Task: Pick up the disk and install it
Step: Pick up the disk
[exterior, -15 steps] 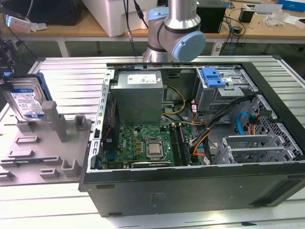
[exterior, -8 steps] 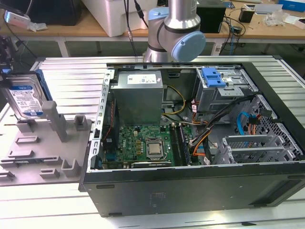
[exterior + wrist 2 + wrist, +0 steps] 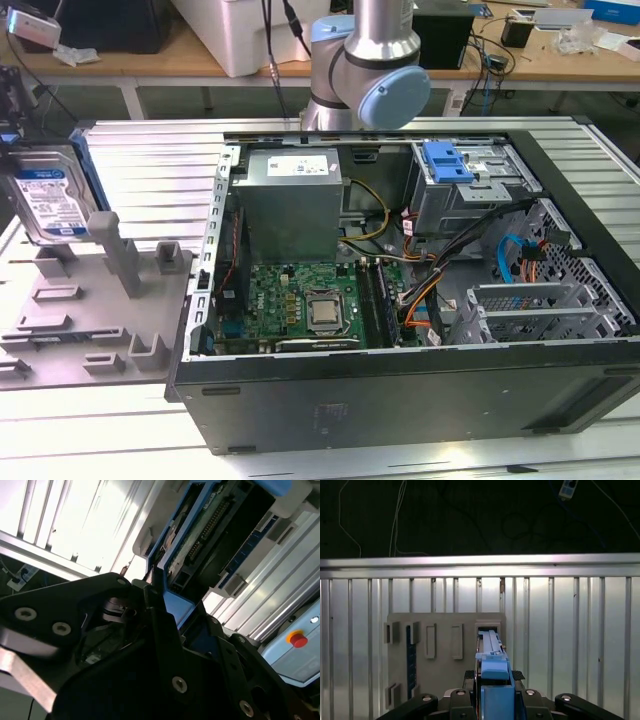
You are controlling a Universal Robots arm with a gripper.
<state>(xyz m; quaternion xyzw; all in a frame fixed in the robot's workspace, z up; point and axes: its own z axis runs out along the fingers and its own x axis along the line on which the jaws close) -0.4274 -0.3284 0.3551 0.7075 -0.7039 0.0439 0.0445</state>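
Soft, even light from above fills the exterior view. The ribbed metal bench point(image 3: 130, 140) looks pale and bright, while the inside of the open computer case point(image 3: 400, 390) lies in mild shadow. In the first wrist view the bench gleams with long streaks, the floor point(image 3: 470, 515) beyond it is almost black, and the disk point(image 3: 496, 700) gripped in the dark tool point(image 3: 494, 676) shows clear blue. In the second wrist view, glare burns the bench slats out to white and the tool is a near-black mass.
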